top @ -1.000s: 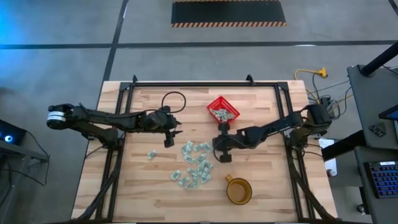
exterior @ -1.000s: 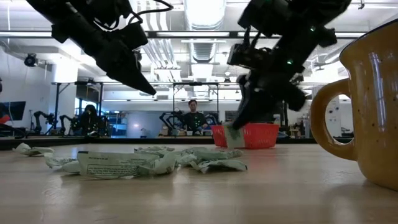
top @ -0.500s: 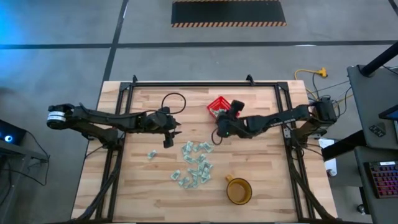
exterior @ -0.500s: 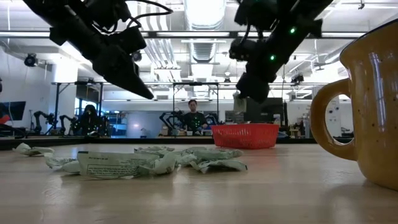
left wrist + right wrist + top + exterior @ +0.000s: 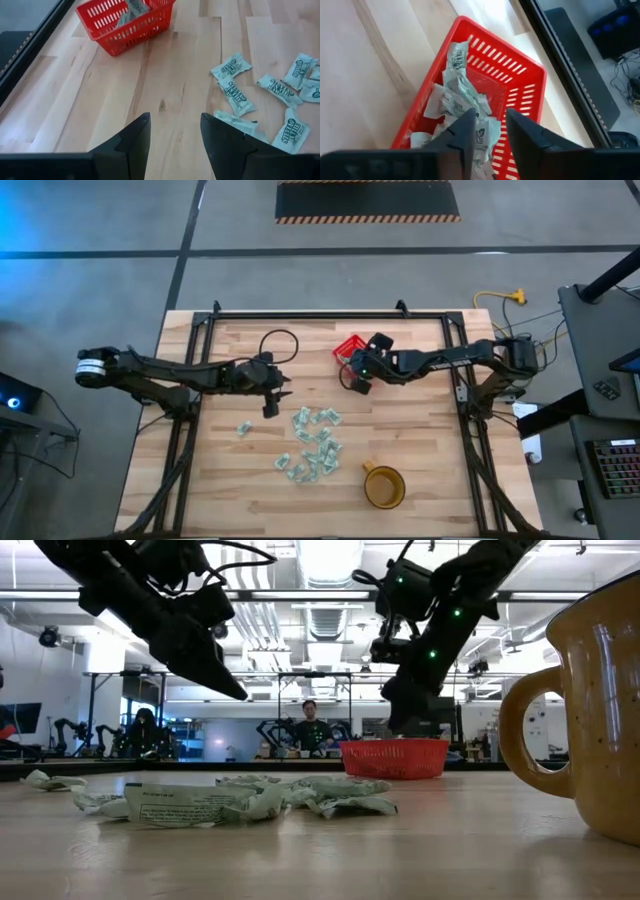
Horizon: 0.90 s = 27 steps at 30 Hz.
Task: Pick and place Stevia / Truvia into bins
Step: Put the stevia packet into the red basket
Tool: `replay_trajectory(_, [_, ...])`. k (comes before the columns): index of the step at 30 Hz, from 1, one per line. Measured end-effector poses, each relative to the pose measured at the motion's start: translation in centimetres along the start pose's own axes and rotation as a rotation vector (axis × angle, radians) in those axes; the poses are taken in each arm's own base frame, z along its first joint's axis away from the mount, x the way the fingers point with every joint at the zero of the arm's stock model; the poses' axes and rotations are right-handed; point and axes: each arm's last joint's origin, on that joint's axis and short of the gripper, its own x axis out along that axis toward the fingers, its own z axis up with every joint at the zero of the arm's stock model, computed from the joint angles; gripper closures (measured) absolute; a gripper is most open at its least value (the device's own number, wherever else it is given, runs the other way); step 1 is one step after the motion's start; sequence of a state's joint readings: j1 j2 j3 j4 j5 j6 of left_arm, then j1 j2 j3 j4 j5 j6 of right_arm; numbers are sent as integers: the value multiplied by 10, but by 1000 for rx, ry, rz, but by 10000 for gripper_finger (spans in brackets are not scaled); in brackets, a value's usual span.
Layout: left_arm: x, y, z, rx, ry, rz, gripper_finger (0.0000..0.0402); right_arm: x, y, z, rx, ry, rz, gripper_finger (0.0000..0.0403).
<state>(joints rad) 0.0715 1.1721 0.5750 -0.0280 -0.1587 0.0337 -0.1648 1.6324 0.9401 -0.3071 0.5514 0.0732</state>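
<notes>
i see the right gripper (image 5: 487, 131) parted and empty over the red basket (image 5: 530, 80) of sachets (image 5: 457, 95), left gripper (image 5: 172, 137) open, empty, at nine o'clock.

**Wood, paper, plastic, glaze**

I am looking at a table (image 5: 420, 440) of pale wooden planks, its grain and knots showing under a smooth, faintly satin finish. The Stevia sachets (image 5: 232, 67) are reading as thin matt paper, pale green and white, creased and crinkled. The red basket (image 5: 520, 95) is looking like moulded plastic with slotted walls, slightly shiny. The amber-brown mug (image 5: 590, 710) is showing a glossy speckled glaze that is catching reflections. My left gripper (image 5: 172, 137) has fingers (image 5: 132, 142) appearing as dark, matt, smooth plastic, and the right gripper (image 5: 490, 132) is looking the same.
</notes>
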Motion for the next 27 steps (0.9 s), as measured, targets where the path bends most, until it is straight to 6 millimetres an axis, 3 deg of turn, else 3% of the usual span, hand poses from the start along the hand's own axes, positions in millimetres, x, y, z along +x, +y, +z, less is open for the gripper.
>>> replay_trajectory(8, [6,-1,-10,41,46,-11,244,-14,-1,4,-1,-45,19,250])
replay_trajectory(18, [45,-15,-27,151,145,-240,244,-56,24,7,-125,-165,228,260])
replay_trajectory(27, [78,-22,-19,193,155,-312,244,-80,55,-2,-208,-206,315,273])
